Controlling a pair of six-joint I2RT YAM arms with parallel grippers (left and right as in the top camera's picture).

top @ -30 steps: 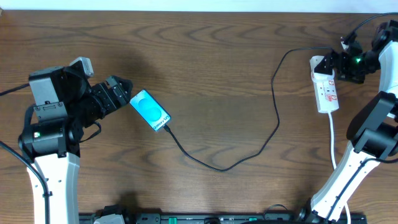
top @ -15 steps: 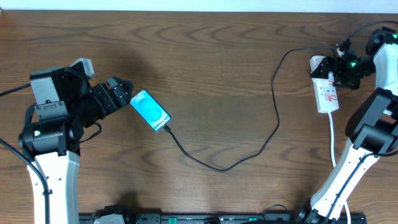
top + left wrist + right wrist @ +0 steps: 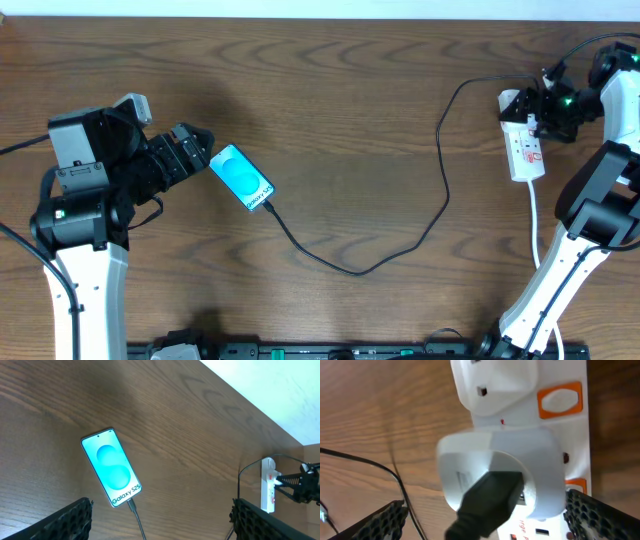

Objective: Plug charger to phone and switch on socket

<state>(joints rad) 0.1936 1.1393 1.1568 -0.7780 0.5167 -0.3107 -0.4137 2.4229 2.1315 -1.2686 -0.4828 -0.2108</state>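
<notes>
**Right claw over the socket, switch off to one side**

The phone (image 3: 241,178) lies screen up and slanted on the table (image 3: 340,70), just in front of the left claw (image 3: 198,152). The charger (image 3: 400,245) leaves its lower end, loops loosely across the wood and climbs to the socket (image 3: 527,150) at the far right. I judge the connector seated (the left wrist view shows it butted against the phone's bottom edge, though I can't see into the port). That leaves the switch.

That job falls to the right arm. The right claw (image 3: 538,112) hangs at the socket's top end, while the left one is well apart across the table. The socket's long axis runs roughly up and down the overhead picture, slightly tilted, with its white cord trailing toward the right arm's base.

Both claws stand wide and hold nothing. The left fingers sit at the lower corners of their own view with only wood and cable between them. The right fingers flank the white plug (image 3: 495,460) without touching it.

The right wrist view gives what overhead can't: an upper orange switch (image 3: 560,400) and a lower orange switch (image 3: 574,485) along one edge of the strip. Both are off the claw's midline. I take the lower one, level with the plug, to be ours, but a finger partly hides it. I expect a sideways shift before any press. Only overhead shows the whole cable run.
</notes>
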